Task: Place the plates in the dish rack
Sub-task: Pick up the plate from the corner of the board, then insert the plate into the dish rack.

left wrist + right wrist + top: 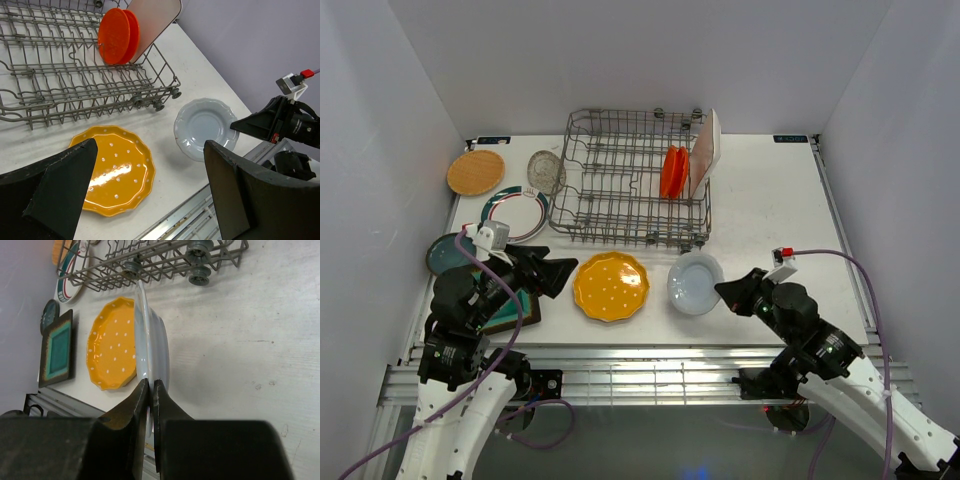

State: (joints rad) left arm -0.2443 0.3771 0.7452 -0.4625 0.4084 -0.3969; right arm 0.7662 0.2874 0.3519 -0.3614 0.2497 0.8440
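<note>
My right gripper (728, 290) (151, 384) is shut on the right rim of the pale grey plate (695, 282) (153, 340) (204, 128), which lies low at the table in front of the dish rack (620, 185) (75, 80). To its left lies the yellow scalloped plate (611, 286) (115, 170) (111, 342). My left gripper (560, 272) (150, 187) hangs open and empty over the yellow plate's near left edge. Two orange-red plates (673, 172) (117, 35) and a white rectangular plate (705, 152) (152, 17) stand in the rack's right end.
At the left lie a wooden plate (476, 172), a clear glass plate (546, 172), a white green-rimmed plate (515, 213) (70, 277), a dark teal plate (445, 255) (50, 315) and a square teal brown-rimmed plate (520, 310) (57, 347) partly under my left arm. The table's metal front edge (650, 355) runs close by.
</note>
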